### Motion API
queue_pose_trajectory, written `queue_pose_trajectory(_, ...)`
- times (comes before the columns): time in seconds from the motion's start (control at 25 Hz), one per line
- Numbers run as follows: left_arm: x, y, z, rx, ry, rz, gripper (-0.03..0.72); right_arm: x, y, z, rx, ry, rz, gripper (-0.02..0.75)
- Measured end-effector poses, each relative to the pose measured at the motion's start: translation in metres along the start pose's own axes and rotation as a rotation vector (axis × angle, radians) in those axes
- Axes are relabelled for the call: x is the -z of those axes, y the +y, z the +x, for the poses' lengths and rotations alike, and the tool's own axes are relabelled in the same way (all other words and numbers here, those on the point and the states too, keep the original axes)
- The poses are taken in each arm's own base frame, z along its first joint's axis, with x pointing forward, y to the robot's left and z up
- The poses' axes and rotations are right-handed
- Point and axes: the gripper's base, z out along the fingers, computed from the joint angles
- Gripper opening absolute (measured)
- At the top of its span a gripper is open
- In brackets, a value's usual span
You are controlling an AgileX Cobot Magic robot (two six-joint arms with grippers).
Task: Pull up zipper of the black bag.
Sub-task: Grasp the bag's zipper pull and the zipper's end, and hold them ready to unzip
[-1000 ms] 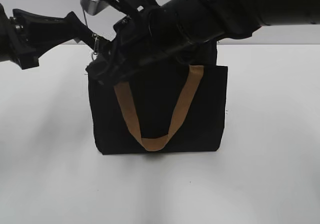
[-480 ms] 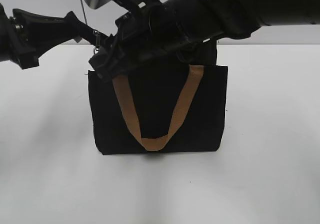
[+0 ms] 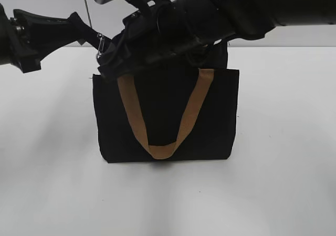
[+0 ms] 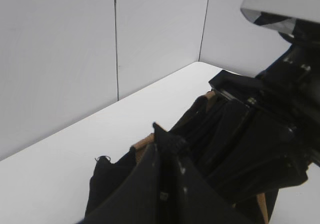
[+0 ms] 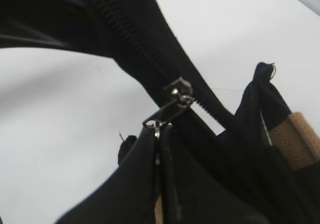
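The black bag (image 3: 210, 120) stands upright on the white table, a tan strap handle (image 3: 186, 120) hanging down its front. My right gripper (image 3: 107, 57) reaches across to the bag's top left corner. In the right wrist view my right gripper (image 5: 159, 134) is shut on the silver pull tab of the zipper (image 5: 170, 107), with the slider on the black zip line just above the fingertips. The tab also glints in the exterior view (image 3: 100, 48). My left gripper (image 3: 93, 39) comes in from the left; in the left wrist view it (image 4: 167, 149) is shut on the bag's black fabric (image 4: 107, 179) at that corner.
The white table (image 3: 283, 167) stretches around the bag on all sides. A white panelled wall (image 4: 75, 59) stands behind the table. My right arm (image 3: 236, 10) crosses above the bag's top edge and hides most of the zip line.
My right gripper has just closed on the pull tab. The bag's top left corner is drawn up a little. The left arm has barely moved.
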Motion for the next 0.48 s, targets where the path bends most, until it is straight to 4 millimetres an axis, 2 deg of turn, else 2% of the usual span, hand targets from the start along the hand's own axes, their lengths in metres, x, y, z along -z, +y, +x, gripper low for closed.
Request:
queue_pose_trajectory(0.24, 0.0, 0.0, 0.0, 0.006, -0.005, -0.005, 0.015, 0.014, -0.002, -0.004, -0.036, 0.018, 0.006, -0.001)
queue_pose_trajectory(0.48, 0.004, -0.002, -0.007, -0.014, -0.018, -0.014, 0.015, 0.029, -0.02, -0.001, -0.113, 0.065, 0.045, -0.001)
